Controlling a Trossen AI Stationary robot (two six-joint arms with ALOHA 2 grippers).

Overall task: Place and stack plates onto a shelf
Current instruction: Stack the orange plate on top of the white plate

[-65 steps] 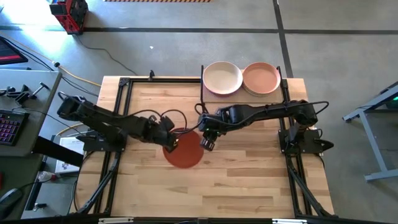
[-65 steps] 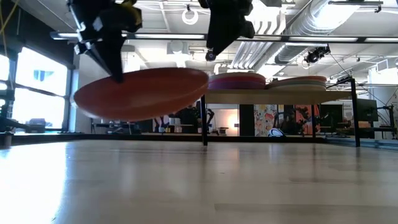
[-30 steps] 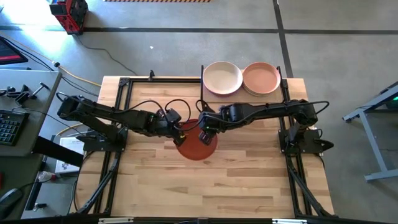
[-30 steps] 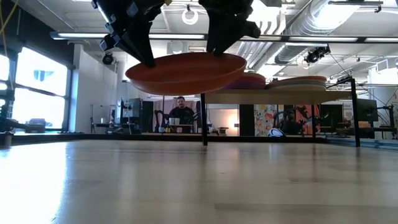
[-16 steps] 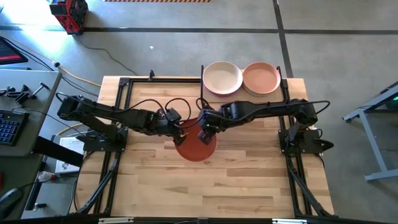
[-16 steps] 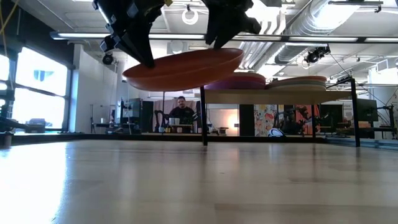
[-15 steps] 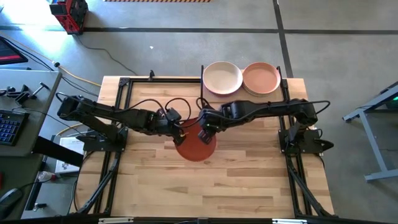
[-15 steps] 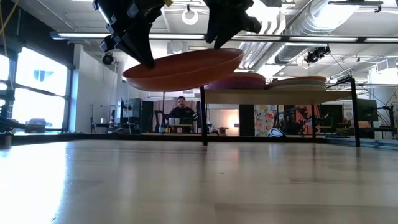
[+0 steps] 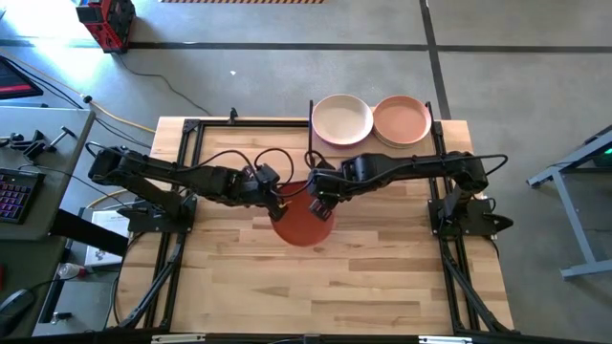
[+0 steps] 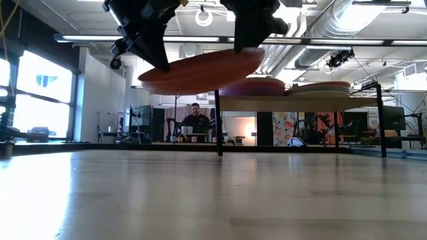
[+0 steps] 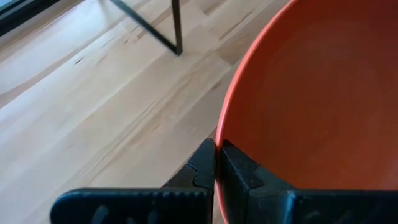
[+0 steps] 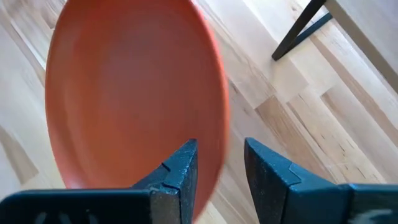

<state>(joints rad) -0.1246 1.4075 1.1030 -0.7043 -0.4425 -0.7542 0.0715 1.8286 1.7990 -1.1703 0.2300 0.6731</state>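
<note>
The orange-red plate [image 9: 304,224] hangs in the air over the middle of the table, tilted with its right side higher [image 10: 200,72]. My left gripper [image 9: 278,199] is shut on its left rim. My right gripper [image 9: 321,203] is open at the plate's far right rim, one finger on either side of the rim [image 12: 222,134]; I cannot tell whether it touches. The shelf [image 10: 300,99] stands at the table's far right. It carries two stacks of plates, one topped by a cream plate [image 9: 342,119], the other by a peach plate [image 9: 402,119]. My left gripper pinches the orange-red plate's left rim [image 11: 219,127] between its two fingers [image 11: 202,163]. It comes slanting down from the table's left. The plate is lifted clear of the table and sticks out rightward from the hold, its free side tipped up.
The shelf's black leg [image 10: 218,127] stands just behind the held plate, and the shelf board is at about the plate's height. The near half of the wooden tabletop [image 9: 335,287] is bare. A person [image 10: 195,121] sits far back in the room.
The plate stays in my left gripper, which has moved a little up and toward the table's right. Its right side has tipped up a little, so it sits more tilted than a second ago. My right gripper has shifted slightly toward the table's right, along the plate's rim.
</note>
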